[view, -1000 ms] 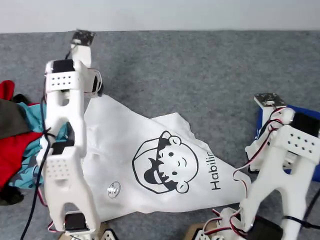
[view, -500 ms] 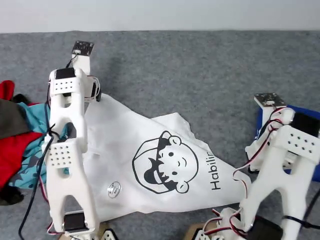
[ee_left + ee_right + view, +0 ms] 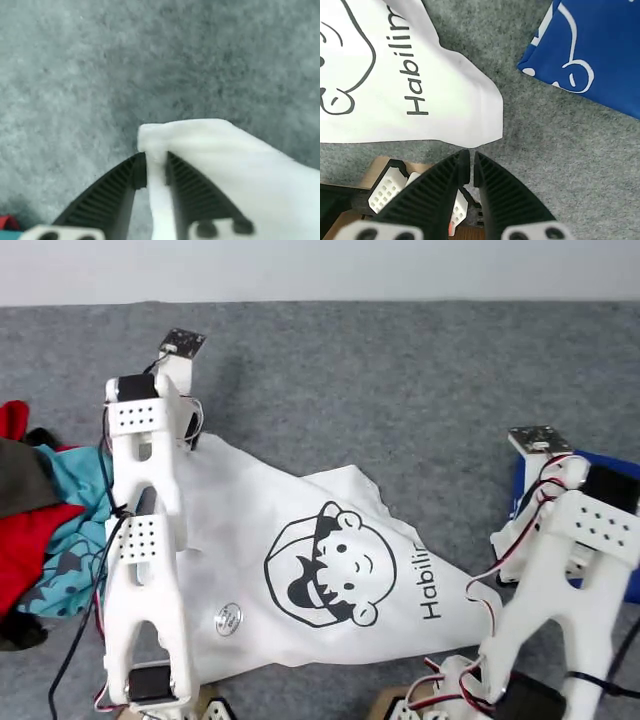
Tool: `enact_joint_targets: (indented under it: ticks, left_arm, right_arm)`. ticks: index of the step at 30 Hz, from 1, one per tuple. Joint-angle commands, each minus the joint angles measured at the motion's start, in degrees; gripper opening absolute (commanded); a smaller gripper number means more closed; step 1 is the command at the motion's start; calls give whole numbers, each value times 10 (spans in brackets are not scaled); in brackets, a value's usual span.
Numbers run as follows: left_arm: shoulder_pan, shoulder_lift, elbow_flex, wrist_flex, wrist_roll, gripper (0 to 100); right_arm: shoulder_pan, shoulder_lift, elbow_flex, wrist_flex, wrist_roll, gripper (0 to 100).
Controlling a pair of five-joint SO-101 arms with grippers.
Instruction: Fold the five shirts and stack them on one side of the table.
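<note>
Left gripper (image 3: 155, 169) clamped on one corner of the white printed shirt (image 3: 300, 570), which lies spread out mid-table (image 3: 400, 370). Right gripper (image 3: 471, 161): jaws narrow, holding nothing, just off the shirt's opposite corner. Blue shirt (image 3: 590, 50) nearby. Heap of coloured shirts (image 3: 40, 520) beside the left arm.

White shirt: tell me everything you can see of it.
The white shirt is soft fabric, spread rumpled and unfolded on the grey table. Its front carries a black-outline cartoon face and a line of black lettering. The left gripper is shut on one corner, pinching a fold of cloth. Another corner lies just ahead of the right gripper, not gripped.
</note>
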Motion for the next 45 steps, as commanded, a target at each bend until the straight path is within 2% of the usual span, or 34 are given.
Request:
enact_joint_targets:
  ticks: [1, 5, 10, 13, 19, 26, 31, 38, 45]
  left_arm:
    - [0, -5, -25, 26, -8, 4]
    - [3, -25, -25, 39, -4, 4]
    - [3, -129, -21, 40, 15, 4]
    - [3, -213, 21, 40, 39, 4]
    - [4, -437, 264, 40, 37, 4]
    - [4, -705, 632, 40, -16, 4]
    - [1, -850, 835, 35, -33, 4]
    - [-12, -984, 987, 29, -35, 5]
    - [-167, -1016, 1043, -7, -53, 5]
  right_arm:
    - [-3, -10, -4, 17, -5, 25]
    - [-13, -15, -13, 16, -6, 25]
    - [-78, -8, -56, 10, -11, 25]
    - [-120, 1, -73, -36, -56, 25]
    - [-187, 64, -104, -106, -107, 25]
    - [-224, 184, -217, -116, -133, 25]
    - [-250, 282, -318, -109, -148, 27]
    - [-291, 400, -439, -89, -167, 32]
    - [-325, 501, -543, -44, -168, 185]
